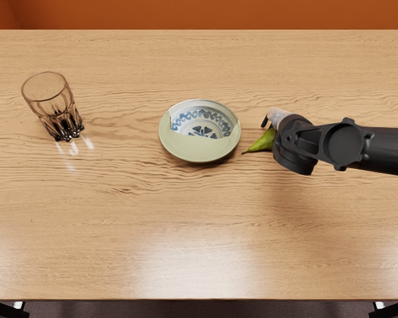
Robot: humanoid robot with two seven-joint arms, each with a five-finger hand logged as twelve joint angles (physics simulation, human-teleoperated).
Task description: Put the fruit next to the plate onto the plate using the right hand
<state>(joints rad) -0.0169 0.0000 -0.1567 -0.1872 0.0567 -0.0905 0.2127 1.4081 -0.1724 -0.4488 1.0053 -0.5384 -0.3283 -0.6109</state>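
Note:
A cream plate (186, 144) with a blue patterned centre sits near the middle of the wooden table. Just to its right lies a green pear-like fruit (262, 142), its narrow stem end pointing toward the plate; only that end shows. My right hand (278, 122) comes in from the right edge on a dark arm and sits directly over the fruit, covering most of it. The wrist hides the fingers, so whether they are around the fruit cannot be made out. The left arm is out of view.
An empty faceted drinking glass (52, 105) stands at the far left of the table. An orange wall runs behind the table's back edge.

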